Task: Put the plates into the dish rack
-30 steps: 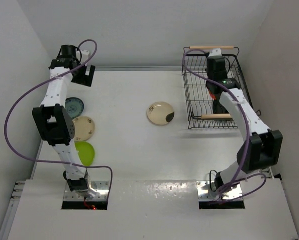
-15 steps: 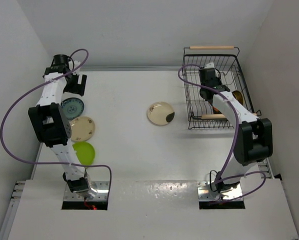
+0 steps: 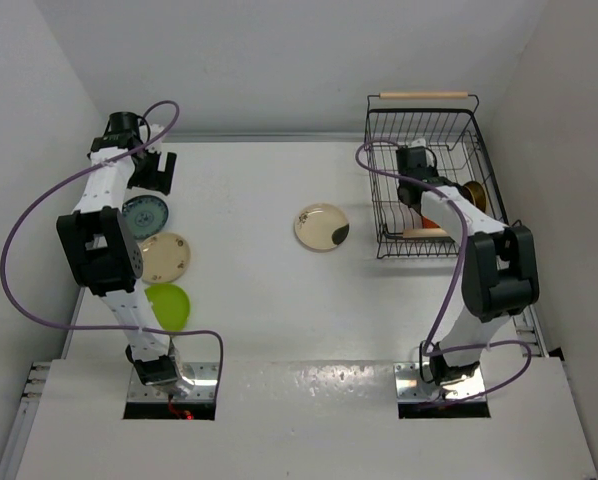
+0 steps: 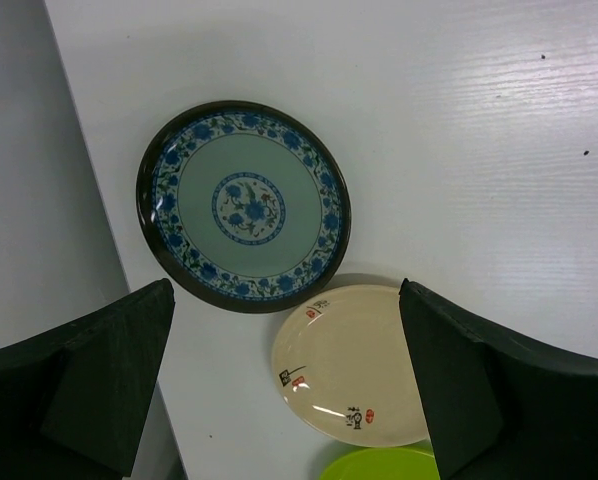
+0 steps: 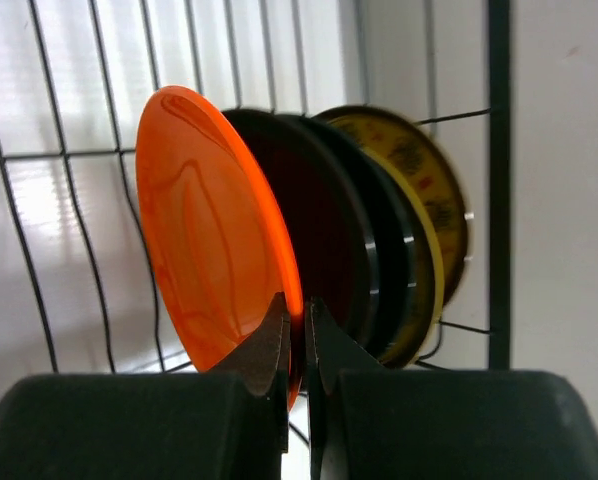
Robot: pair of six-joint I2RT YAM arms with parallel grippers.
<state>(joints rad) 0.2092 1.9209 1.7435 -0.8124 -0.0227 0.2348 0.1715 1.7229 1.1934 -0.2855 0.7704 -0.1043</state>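
My right gripper is shut on the rim of the orange plate and holds it upright inside the dish rack. Behind it stand two black plates and brown-gold plates. In the top view the right gripper is low in the rack. My left gripper is open and empty above the teal patterned plate. The beige plate and the lime green plate lie just on the near side of it. The cream plate with a dark patch lies mid-table.
The rack's wooden handles sit at its far and near ends. The left wall runs close beside the row of three plates. The right wall stands close beside the rack.
My right gripper has moved down into the rack with the orange plate. My left gripper has shifted left and nearer, over the teal plate.
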